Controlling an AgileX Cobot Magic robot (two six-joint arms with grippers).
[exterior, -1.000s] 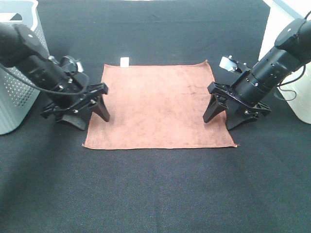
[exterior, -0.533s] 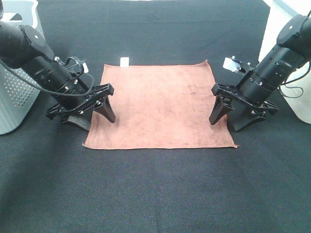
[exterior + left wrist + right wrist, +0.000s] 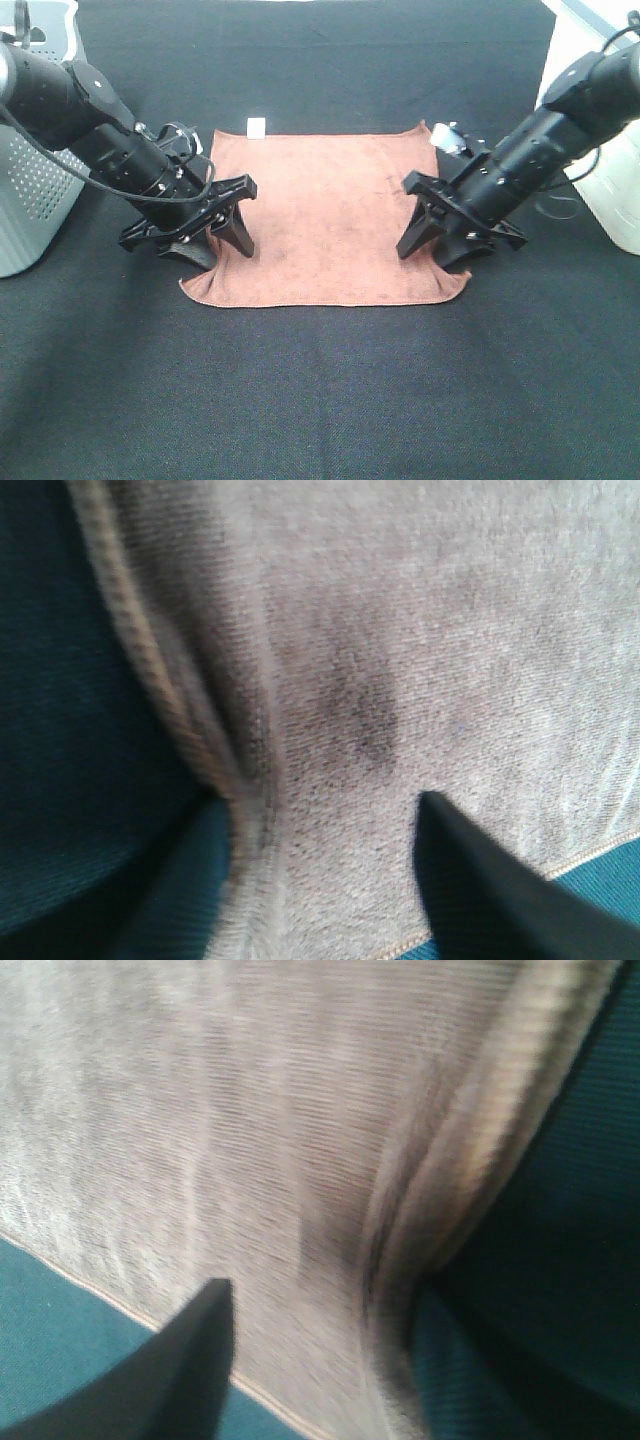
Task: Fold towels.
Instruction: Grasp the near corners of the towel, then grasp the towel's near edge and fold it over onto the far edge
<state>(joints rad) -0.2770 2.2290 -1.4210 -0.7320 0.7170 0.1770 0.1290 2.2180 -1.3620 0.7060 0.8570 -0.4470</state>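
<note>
on the black tabletop [image 3: 320,400], near its middle, the reddish-brown towel [image 3: 325,215] lies spread in a single layer. its far edge runs straight, while both side edges splay outward toward the near corners, so the near edge is the longer one.

at the towel's left edge the left gripper [image 3: 218,235] stands tilted with its fingers spread wide apart. one finger presses on the towel and the other sits just outside the edge on the tabletop. the left wrist view shows the towel [image 3: 400,630] puckered into a ridge along its hem between those fingers, with the left gripper [image 3: 330,880] not clamped on it.

at the towel's right edge the right gripper [image 3: 432,248] mirrors this, fingers parted, one on the towel and one just off it. in the right wrist view the towel [image 3: 200,1110] is blurred, its hem bunched beside the outer finger of the right gripper [image 3: 320,1360].

a small white tag [image 3: 256,126] touches the towel's far edge near the far-left corner. left of the towel, well apart, stands a white perforated basket [image 3: 30,200]. right of the towel, well apart, is a white container [image 3: 560,60].
</note>
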